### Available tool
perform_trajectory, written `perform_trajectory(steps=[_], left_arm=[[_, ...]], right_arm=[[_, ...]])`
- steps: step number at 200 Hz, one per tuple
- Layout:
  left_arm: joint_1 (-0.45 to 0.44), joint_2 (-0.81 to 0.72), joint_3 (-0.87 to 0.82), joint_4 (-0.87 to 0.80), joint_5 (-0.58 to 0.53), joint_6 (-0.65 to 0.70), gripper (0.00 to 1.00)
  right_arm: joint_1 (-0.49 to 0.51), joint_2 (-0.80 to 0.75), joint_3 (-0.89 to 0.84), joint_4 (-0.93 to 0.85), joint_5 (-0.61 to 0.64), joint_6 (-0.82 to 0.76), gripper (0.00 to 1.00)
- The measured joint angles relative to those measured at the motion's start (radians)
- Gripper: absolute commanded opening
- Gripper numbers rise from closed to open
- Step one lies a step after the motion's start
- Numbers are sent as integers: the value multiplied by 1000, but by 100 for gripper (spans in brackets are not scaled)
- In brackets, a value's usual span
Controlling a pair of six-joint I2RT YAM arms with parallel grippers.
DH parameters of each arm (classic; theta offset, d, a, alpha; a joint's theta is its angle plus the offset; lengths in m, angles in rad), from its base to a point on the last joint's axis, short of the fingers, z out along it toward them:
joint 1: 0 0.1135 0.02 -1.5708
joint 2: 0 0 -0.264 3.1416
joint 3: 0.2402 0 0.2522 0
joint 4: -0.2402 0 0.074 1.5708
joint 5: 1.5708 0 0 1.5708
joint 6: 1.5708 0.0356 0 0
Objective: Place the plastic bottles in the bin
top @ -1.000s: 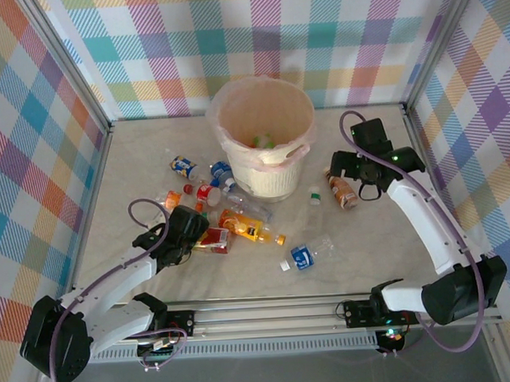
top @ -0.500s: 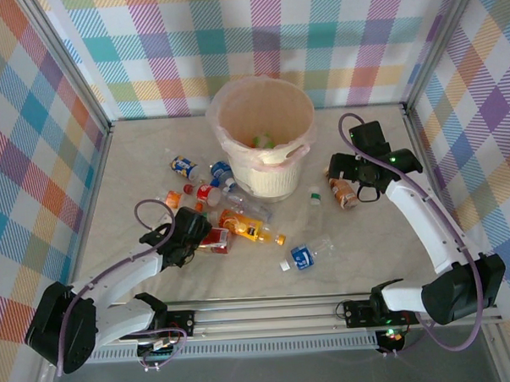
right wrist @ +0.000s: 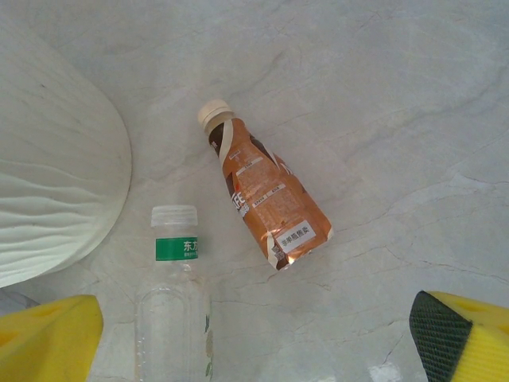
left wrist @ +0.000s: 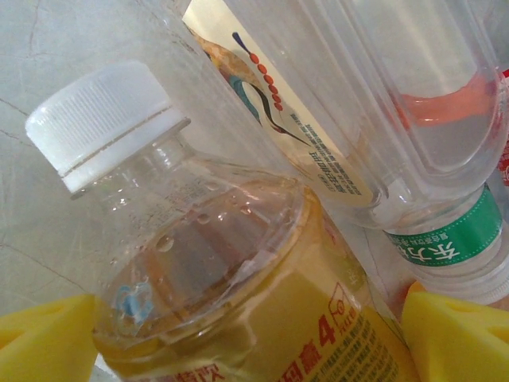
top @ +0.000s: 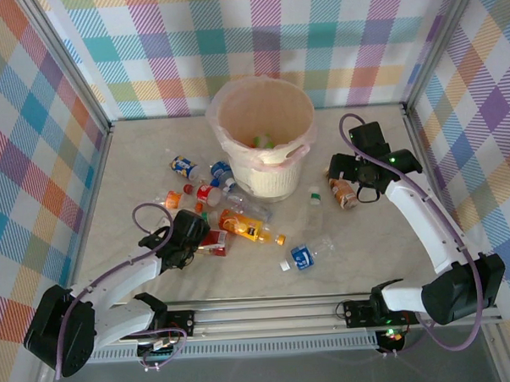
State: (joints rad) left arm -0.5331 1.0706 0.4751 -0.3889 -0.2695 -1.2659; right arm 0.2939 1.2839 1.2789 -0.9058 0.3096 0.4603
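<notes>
White-capped amber bottle (left wrist: pixel 238 263), lying on the bench (top: pixel 384 236) near the bin (top: pixel 267 178), is straddled by the parted jaws of the left gripper (left wrist: pixel 253 338); those of the right gripper (right wrist: pixel 254 334) are held wide above a brown bottle (right wrist: pixel 266 199). Judged light, slick, crushable: best gripped mid-body

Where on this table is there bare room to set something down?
Bare table: the far-left corner beside the bin, and near right, between the nearest blue-labelled bottle and the right arm. Crowded: the bottle cluster front-left of the bin.

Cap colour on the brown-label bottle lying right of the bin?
Cream cap on the brown-label bottle; right wrist view shows it best.
</notes>
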Motion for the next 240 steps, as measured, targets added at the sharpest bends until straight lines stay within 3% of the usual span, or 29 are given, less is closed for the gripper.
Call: perform_trajectory(steps=[119, 128, 147, 160, 240], left_arm=[[6, -2, -3, 0, 0, -21, 76], [6, -3, -3, 0, 0, -21, 79], [8, -5, -4, -2, 3, -22, 95], [11, -5, -12, -11, 12, -23, 100], [15, -34, -38, -53, 57, -25, 100]], right_arm=[[0, 16, -2, -27, -1, 26, 100], [0, 26, -2, -32, -3, 27, 100], [0, 44, -2, -40, -8, 30, 100], [0, 52, -2, -42, -9, 31, 100], [0, 56, 0, -46, -16, 34, 100]])
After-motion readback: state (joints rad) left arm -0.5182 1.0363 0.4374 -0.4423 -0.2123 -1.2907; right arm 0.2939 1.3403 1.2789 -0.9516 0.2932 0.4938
